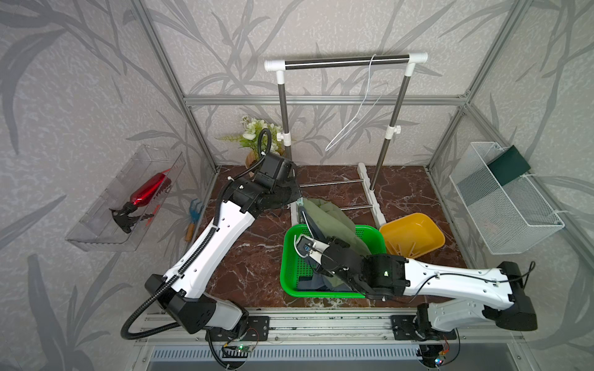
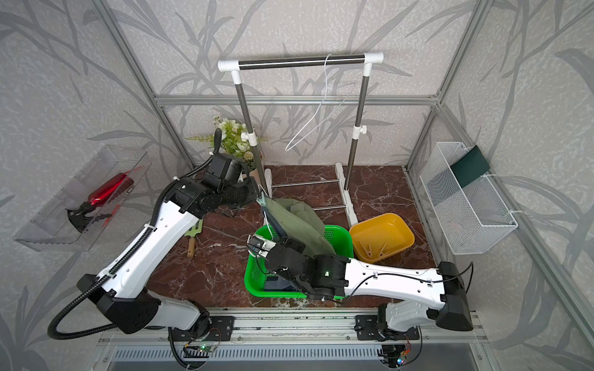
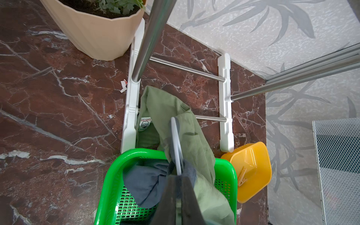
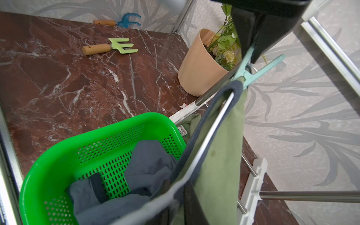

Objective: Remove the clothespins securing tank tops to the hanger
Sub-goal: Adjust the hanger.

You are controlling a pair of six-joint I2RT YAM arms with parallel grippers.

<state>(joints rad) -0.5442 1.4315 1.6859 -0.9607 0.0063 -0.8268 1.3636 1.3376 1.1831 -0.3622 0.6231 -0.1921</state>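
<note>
We see the left gripper [image 4: 252, 52] clenched on one prong of a smooth mint-teal plastic clothespin [image 4: 240, 75], whose other prong juts free. That pin bites the dark ribbed trim of the soft olive tank top [image 4: 220, 155] onto the end of a thin white wire hanger [image 4: 214, 126]. The right gripper [image 4: 179, 199] sits lower on the same hanger. Its blurred black fingers press close on either side of the wire and trim, grasping them as far as we can tell. The olive cloth droops into a glossy green perforated basket [image 4: 48, 165], where the slate-blue tank top [image 4: 148, 165] lies crumpled. Just beside the basket, a rounded yellow plastic tub [image 2: 398, 225] holds two pale tan clothespins [image 2: 368, 251]. Everything rests on a veined red-brown marble tabletop [image 4: 58, 78].
</note>
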